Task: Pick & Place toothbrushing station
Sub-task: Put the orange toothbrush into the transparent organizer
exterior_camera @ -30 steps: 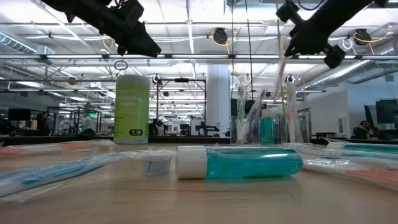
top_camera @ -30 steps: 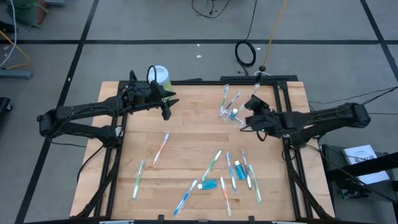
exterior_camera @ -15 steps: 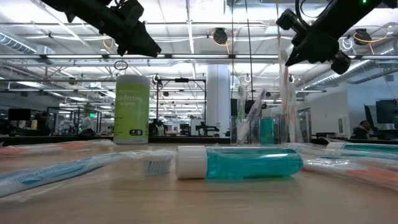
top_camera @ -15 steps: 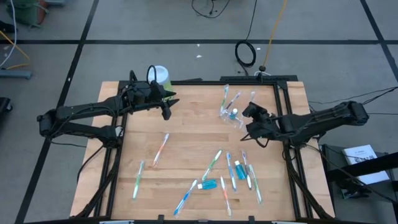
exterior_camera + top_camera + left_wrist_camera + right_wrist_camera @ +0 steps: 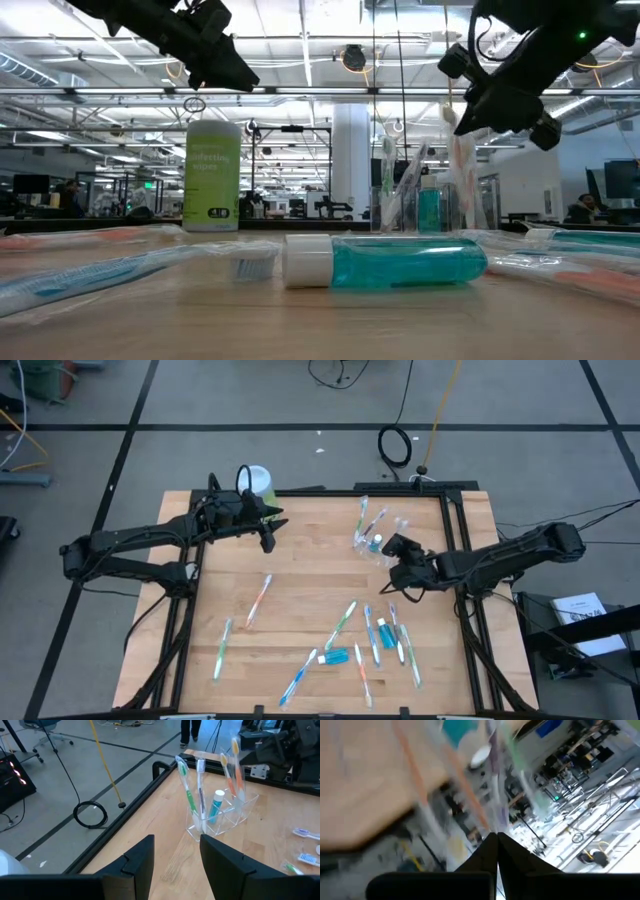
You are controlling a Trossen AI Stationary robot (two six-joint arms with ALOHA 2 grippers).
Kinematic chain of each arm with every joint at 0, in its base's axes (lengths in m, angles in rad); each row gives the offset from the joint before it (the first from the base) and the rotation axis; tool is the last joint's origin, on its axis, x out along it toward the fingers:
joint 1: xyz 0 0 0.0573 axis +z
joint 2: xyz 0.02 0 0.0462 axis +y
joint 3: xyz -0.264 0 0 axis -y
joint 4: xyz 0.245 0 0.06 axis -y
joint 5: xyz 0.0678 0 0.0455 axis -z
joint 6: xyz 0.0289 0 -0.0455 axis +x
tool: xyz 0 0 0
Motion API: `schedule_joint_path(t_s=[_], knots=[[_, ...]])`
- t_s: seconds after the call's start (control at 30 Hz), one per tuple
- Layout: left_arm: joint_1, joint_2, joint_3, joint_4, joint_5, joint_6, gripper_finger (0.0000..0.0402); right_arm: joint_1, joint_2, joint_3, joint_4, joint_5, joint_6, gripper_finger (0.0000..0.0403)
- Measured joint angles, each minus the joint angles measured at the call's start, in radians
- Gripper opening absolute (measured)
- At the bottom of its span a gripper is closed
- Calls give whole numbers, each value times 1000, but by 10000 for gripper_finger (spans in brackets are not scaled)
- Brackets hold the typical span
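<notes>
A clear plastic cup [image 5: 375,548] [image 5: 220,817] stands at the table's far right. Green and white toothbrushes [image 5: 192,795] and a blue toothpaste tube [image 5: 216,806] stand upright in it. My right gripper [image 5: 389,546] [image 5: 463,122] is shut on an orange toothbrush [image 5: 237,767] right above the cup. My left gripper [image 5: 268,532] [image 5: 175,851] hangs open and holds nothing, high over the far left of the table. Several more toothbrushes [image 5: 372,645] and a toothpaste tube [image 5: 400,262] lie flat on the near half of the table. My right gripper pinches the orange toothbrush near its upper end [image 5: 461,142] between its two shut fingers. The fingers come from the table's right, slanting down. The brush hangs nearly upright below them, with its lower part [image 5: 241,795] down in the clear cup.
A light-green canister with a white lid [image 5: 256,480] [image 5: 212,175] stands at the far left edge, behind my left gripper. An orange brush [image 5: 258,600] and a green one [image 5: 222,648] lie on the left half. Black frame rails [image 5: 452,520] run along the table's sides.
My right gripper has come down, toward the near edge and a little to the left, ending over the cup, and has rolled slightly. The orange toothbrush has swung from slanted to nearly upright, and its lower end has sunk into the cup.
</notes>
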Motion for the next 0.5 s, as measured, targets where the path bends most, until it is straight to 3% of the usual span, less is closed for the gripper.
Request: schedule_joint_path(t_s=[0.2,0.5], knots=[[0,0,0,0,0,0,163,0,0,-60,158,-12,30,1],[0,0,0,-5,0,-5,164,0,0,-66,166,3,167,41]])
